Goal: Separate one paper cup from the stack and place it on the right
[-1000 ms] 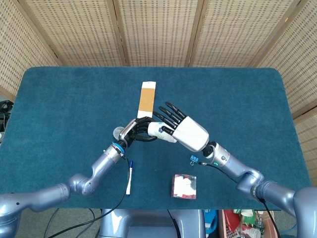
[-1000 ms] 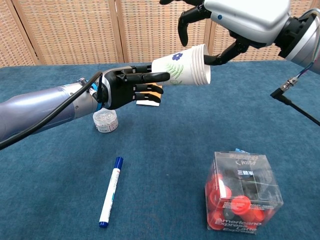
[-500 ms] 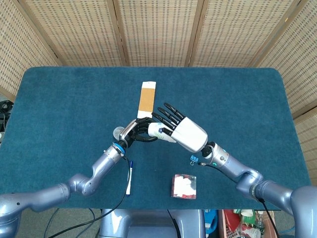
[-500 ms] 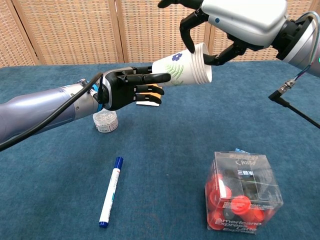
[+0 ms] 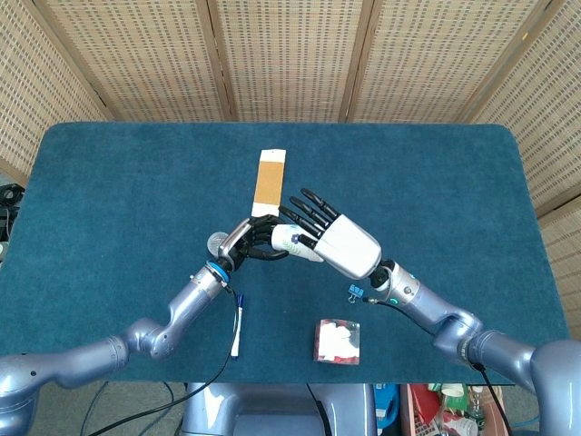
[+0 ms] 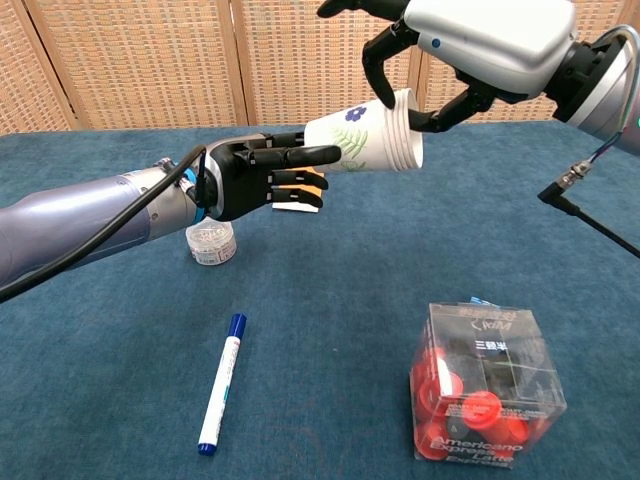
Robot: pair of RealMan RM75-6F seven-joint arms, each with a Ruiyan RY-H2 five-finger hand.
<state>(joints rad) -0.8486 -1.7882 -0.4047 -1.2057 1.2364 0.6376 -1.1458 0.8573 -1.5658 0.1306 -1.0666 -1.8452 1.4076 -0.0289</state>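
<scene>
A stack of white paper cups [image 6: 362, 136] with a blue and green flower print lies sideways in the air, rims to the right. My left hand [image 6: 252, 176] grips its base end, fingers held out nearly straight. Coming from above right, my right hand [image 6: 470, 45] has a curled finger on top of the outermost rim [image 6: 408, 125] and its thumb under it, pinching the rim. In the head view the two hands [image 5: 247, 240] [image 5: 342, 242] meet over the table's middle.
A blue-capped marker [image 6: 222, 385] lies at the near left. A clear box of red items [image 6: 485, 385] stands at the near right. A small round tub [image 6: 210, 242] sits under my left wrist. A cardboard strip [image 5: 270, 182] lies behind. A black cable [image 6: 590, 215] crosses the right.
My right hand's fingers have curled down and closed in on the rim of the stack. The left hand and the cups have stayed in place.
</scene>
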